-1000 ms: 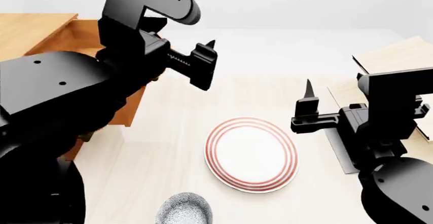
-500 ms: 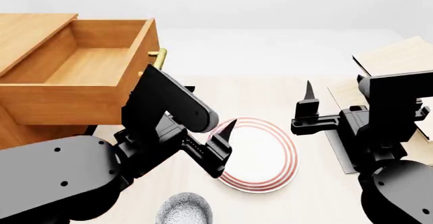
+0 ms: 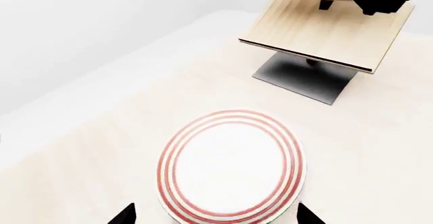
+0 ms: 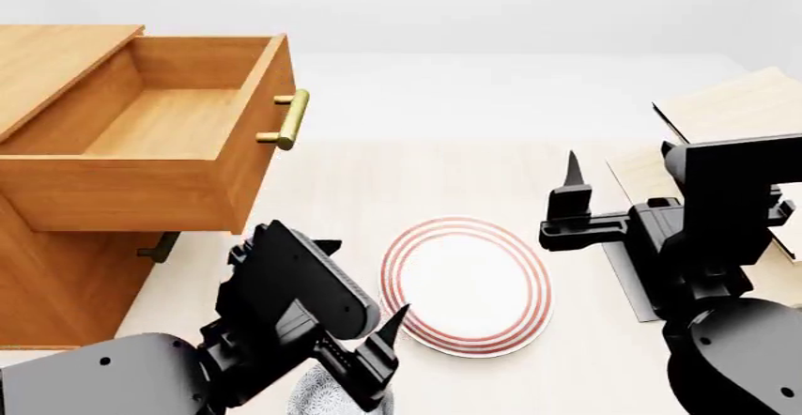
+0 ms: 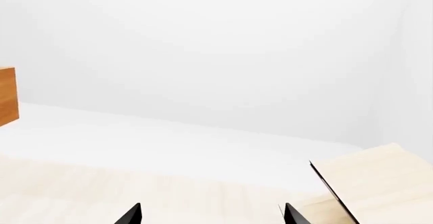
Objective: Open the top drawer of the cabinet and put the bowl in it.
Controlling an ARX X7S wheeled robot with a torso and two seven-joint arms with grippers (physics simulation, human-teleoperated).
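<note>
The cabinet (image 4: pixel 63 274) stands at the left in the head view, and its top drawer (image 4: pixel 163 124) is pulled out, showing an empty light-wood inside and a brass handle (image 4: pixel 285 119). The bowl (image 4: pixel 311 394) sits at the near table edge; only a speckled sliver shows behind my left arm. My left gripper (image 4: pixel 361 291) hangs open just above the bowl and beside the plate, holding nothing. In the left wrist view the left gripper (image 3: pixel 215 215) frames the near rim of the plate. My right gripper (image 4: pixel 574 185) (image 5: pixel 211 215) is open and empty, right of the plate.
A white plate with red rings (image 4: pixel 467 284) (image 3: pixel 230 165) lies mid-table. A pale tilted-board rack (image 4: pixel 727 105) (image 3: pixel 325 26) on a black base (image 3: pixel 297 77) stands at the right. A lower drawer's handle (image 4: pixel 160 246) shows under the open drawer.
My left arm has dropped from in front of the drawer down to the near table edge over the bowl, so the open drawer now shows in full. The right arm has not moved.
</note>
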